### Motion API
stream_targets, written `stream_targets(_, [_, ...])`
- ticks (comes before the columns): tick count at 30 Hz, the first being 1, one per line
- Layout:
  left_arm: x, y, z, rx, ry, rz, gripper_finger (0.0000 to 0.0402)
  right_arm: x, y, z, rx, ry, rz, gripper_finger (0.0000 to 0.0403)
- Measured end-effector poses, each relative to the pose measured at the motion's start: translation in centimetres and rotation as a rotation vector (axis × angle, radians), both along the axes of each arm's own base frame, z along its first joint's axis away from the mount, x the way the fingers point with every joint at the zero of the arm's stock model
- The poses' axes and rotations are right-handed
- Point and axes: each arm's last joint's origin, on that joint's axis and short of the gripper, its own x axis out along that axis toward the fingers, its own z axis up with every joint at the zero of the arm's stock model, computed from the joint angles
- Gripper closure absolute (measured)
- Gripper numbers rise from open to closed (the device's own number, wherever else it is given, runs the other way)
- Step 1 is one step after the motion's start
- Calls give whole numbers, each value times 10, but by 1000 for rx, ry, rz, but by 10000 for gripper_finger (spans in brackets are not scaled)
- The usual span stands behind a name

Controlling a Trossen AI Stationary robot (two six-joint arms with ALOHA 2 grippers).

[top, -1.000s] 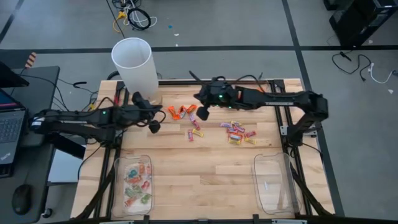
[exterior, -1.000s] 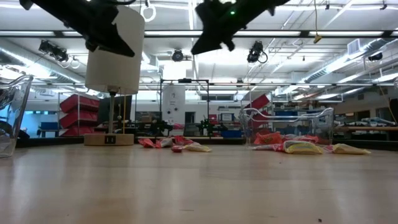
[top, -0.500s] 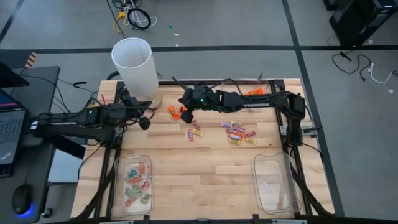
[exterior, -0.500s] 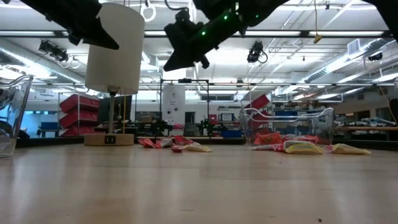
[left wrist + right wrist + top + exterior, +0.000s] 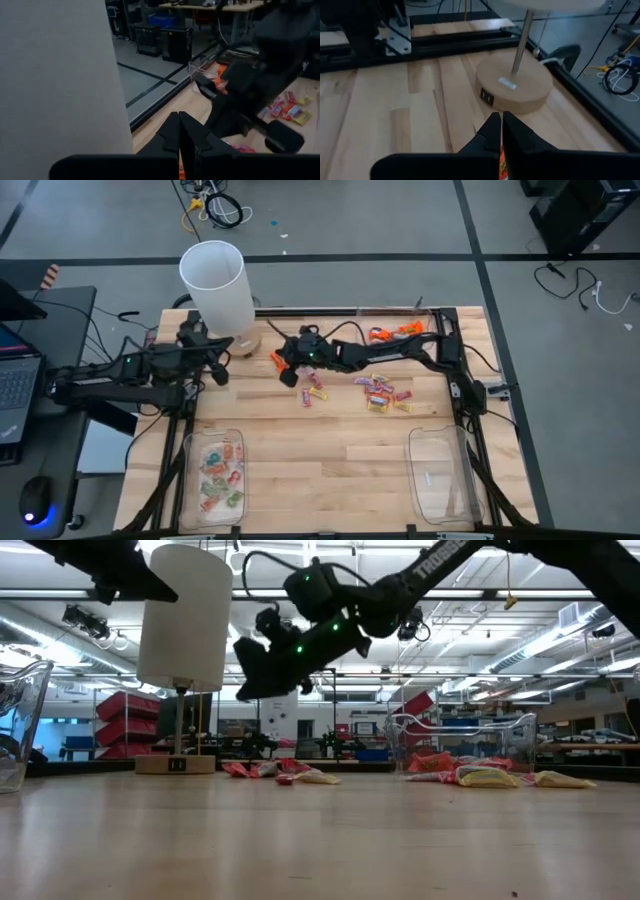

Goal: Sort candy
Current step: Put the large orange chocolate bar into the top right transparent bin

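With my right gripper point(image 5: 291, 373) fingers pressed together over orange candy point(image 5: 279, 361), pinching nothing yet, I should open them and go on down to the candy.

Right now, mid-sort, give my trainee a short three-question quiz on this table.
1. True or false: the left pincer is open.
2. Which clear tray already holds candy: A) the tray on the left arm's side, B) the tray on the right arm's side?
3. Fill in: the right pincer hovers over the ___ candy near the lamp base.

Key: 1 false; 2 A; 3 orange.
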Motion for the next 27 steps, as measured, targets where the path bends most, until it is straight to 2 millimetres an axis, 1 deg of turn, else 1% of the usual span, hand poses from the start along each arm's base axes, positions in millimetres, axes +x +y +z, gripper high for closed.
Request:
stream_targets(4, [-1, 0, -2, 2, 28, 0, 401, 3, 0, -15, 22, 16, 7, 400])
stream_targets(6, [-1, 0, -3, 1, 30, 0, 401, 2, 0, -18, 23, 40, 10, 400])
stream_targets(10, [0, 0, -3, 1, 30, 0, 401, 3, 1, -26, -38, 89, 55, 389])
stream_targets(12, [0, 0, -3, 1, 31, 0, 401, 5, 5, -32, -101, 110, 100, 377])
stream_targets(19, [0, 0, -3, 1, 31, 0, 401, 13, 17, -52, -197, 120, 173, 319])
stream_targets(22, [0, 0, -3, 1, 31, 0, 401, 14, 18, -60, -219, 137, 125, 292])
stream_targets(24, [0, 0, -3, 1, 31, 0, 401, 14, 18, -63, -228, 154, 74, 275])
stream_targets(27, [0, 0, -3, 1, 32, 0, 401, 13, 18, -63, -197, 150, 60, 253])
